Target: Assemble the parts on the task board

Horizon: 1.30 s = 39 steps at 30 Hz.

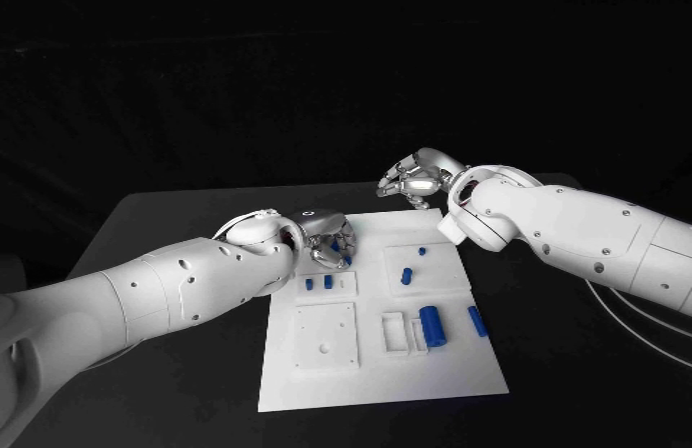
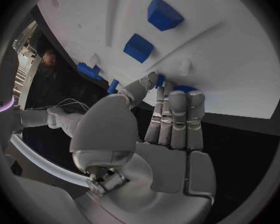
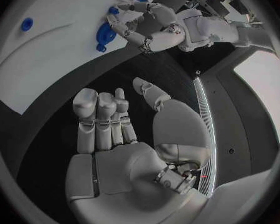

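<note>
The left hand [image 1: 326,240] hovers at the task board [image 1: 378,388]'s nine o'clock edge, fingertips part open over a small blue part [image 2: 160,79], while the right hand [image 1: 415,179] waits open and empty at twelve o'clock, farther away.

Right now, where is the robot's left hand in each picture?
Head view: left hand at the task board's far left edge.
Left wrist view: middle, fingertips at the task board.
Right wrist view: over the task board's edge.
Shared landmark: the white task board.
</note>
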### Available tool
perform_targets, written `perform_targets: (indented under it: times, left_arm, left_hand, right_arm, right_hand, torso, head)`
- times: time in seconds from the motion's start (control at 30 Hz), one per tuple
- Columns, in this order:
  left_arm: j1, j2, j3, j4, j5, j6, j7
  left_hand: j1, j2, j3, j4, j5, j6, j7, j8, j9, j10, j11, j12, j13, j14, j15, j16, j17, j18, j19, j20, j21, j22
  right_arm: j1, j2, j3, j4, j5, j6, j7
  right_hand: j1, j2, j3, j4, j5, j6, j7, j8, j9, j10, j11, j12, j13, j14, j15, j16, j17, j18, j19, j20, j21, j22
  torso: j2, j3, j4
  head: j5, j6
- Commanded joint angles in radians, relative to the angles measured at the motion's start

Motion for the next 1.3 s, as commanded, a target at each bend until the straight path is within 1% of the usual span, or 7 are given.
perform_targets:
  times: [0.03, 0.47, 0.57, 0.77, 1.03, 1.13, 1.3]
  left_arm:
    - [-0.006, 0.003, -0.004, -0.005, 0.004, 0.075, -0.016]
    - [-0.012, 0.012, -0.007, -0.009, -0.008, 0.095, -0.02]
    - [-0.013, 0.013, -0.012, -0.01, -0.012, 0.095, -0.02]
    - [-0.014, 0.015, -0.031, -0.011, -0.016, 0.101, -0.019]
    - [-0.015, 0.017, -0.039, -0.006, -0.051, 0.109, -0.02]
    - [-0.015, 0.016, -0.047, -0.003, -0.07, 0.105, -0.017]
    - [-0.016, 0.013, -0.052, 0.004, -0.083, 0.101, -0.019]
  left_hand:
    - [-0.001, 0.012, 0.0, 0.002, -0.002, 0.011, -0.002, 0.006, -0.001, 0.009, -0.003, 0.001, 0.002, 0.004, -0.005, 0.005, -0.002, 0.088, 0.007, -0.003, 0.002, 0.001]
    - [0.003, 0.027, 0.006, -0.011, 0.009, 0.031, -0.01, 0.017, -0.005, 0.035, -0.012, -0.004, 0.006, 0.021, -0.014, 0.014, -0.006, 0.088, 0.02, -0.014, 0.01, 0.003]
    - [0.004, 0.028, 0.007, -0.013, 0.009, 0.037, -0.012, 0.019, -0.005, 0.041, -0.014, -0.005, 0.007, 0.026, -0.016, 0.016, -0.006, 0.088, 0.024, -0.016, 0.012, 0.004]
    - [0.003, 0.027, 0.006, -0.014, 0.009, 0.039, -0.013, 0.02, -0.007, 0.044, -0.015, -0.007, 0.007, 0.03, -0.017, 0.018, -0.007, 0.089, 0.028, -0.018, 0.015, 0.004]
    - [0.004, 0.024, 0.006, -0.016, 0.009, 0.036, -0.012, 0.018, -0.01, 0.041, -0.014, -0.014, 0.005, 0.034, -0.016, 0.019, -0.009, 0.089, 0.031, -0.02, 0.016, 0.004]
    - [0.004, 0.024, 0.006, -0.016, 0.009, 0.036, -0.012, 0.018, -0.01, 0.041, -0.014, -0.015, 0.005, 0.034, -0.016, 0.019, -0.009, 0.089, 0.032, -0.02, 0.016, 0.004]
    - [0.004, 0.031, 0.008, -0.014, 0.006, 0.044, -0.014, 0.022, -0.011, 0.051, -0.016, -0.017, 0.007, 0.041, -0.018, 0.02, -0.011, 0.089, 0.037, -0.021, 0.017, 0.002]
  right_arm:
    - [0.0, 0.001, 0.001, 0.001, -0.003, 0.002, 0.007]
    - [0.0, 0.002, 0.001, 0.001, -0.003, 0.005, 0.007]
    - [0.0, 0.003, 0.001, 0.001, -0.003, 0.006, 0.007]
    - [0.0, 0.003, 0.001, 0.002, -0.003, 0.006, 0.007]
    - [0.0, 0.002, 0.001, 0.001, -0.003, 0.006, 0.008]
    - [0.0, 0.002, 0.001, 0.001, -0.003, 0.006, 0.008]
    - [0.0, 0.002, 0.001, 0.001, -0.003, 0.006, 0.008]
  right_hand:
    - [-0.007, 0.005, 0.002, 0.001, 0.006, -0.004, 0.009, -0.004, 0.0, -0.005, 0.002, -0.004, -0.001, 0.002, 0.005, -0.005, -0.001, 0.142, 0.0, 0.004, -0.005, 0.001]
    - [-0.007, 0.005, 0.002, 0.001, 0.007, -0.004, 0.009, -0.004, 0.0, -0.005, 0.002, -0.004, -0.002, 0.002, 0.005, -0.005, -0.001, 0.142, 0.0, 0.004, -0.005, 0.001]
    - [-0.007, 0.005, 0.002, 0.001, 0.007, -0.004, 0.009, -0.004, 0.001, -0.005, 0.001, -0.004, -0.002, 0.002, 0.005, -0.005, -0.001, 0.142, 0.0, 0.004, -0.005, 0.001]
    - [-0.007, 0.005, 0.002, 0.001, 0.007, -0.003, 0.009, -0.003, 0.001, -0.005, 0.001, -0.004, -0.002, 0.002, 0.005, -0.005, -0.001, 0.142, 0.0, 0.004, -0.005, 0.001]
    - [-0.006, 0.006, 0.002, 0.001, 0.008, -0.002, 0.008, -0.003, 0.001, -0.005, 0.001, -0.004, -0.002, 0.002, 0.005, -0.005, -0.001, 0.142, 0.0, 0.004, -0.005, 0.001]
    - [-0.006, 0.006, 0.002, 0.001, 0.008, -0.002, 0.008, -0.003, 0.001, -0.005, 0.001, -0.004, -0.002, 0.002, 0.005, -0.005, -0.001, 0.142, 0.0, 0.004, -0.006, 0.001]
    - [-0.006, 0.006, 0.002, 0.001, 0.008, -0.001, 0.008, -0.003, 0.001, -0.005, 0.001, -0.004, -0.002, 0.002, 0.004, -0.005, -0.001, 0.142, 0.0, 0.004, -0.006, 0.001]
  torso:
    - [0.001, -0.0001, 0.0007]
    - [0.0, -0.0005, 0.0003]
    - [0.0, -0.0003, 0.0001]
    - [0.001, -0.0001, 0.0009]
    - [0.0, -0.0006, 0.0011]
    - [-0.001, -0.0007, 0.0013]
    - [0.0, -0.0007, 0.0008]
  head:
    - [0.001, -0.001]
    - [0.0, -0.004]
    - [-0.001, -0.006]
    - [-0.001, -0.008]
    - [-0.003, -0.011]
    - [-0.003, -0.011]
    - [-0.003, -0.012]
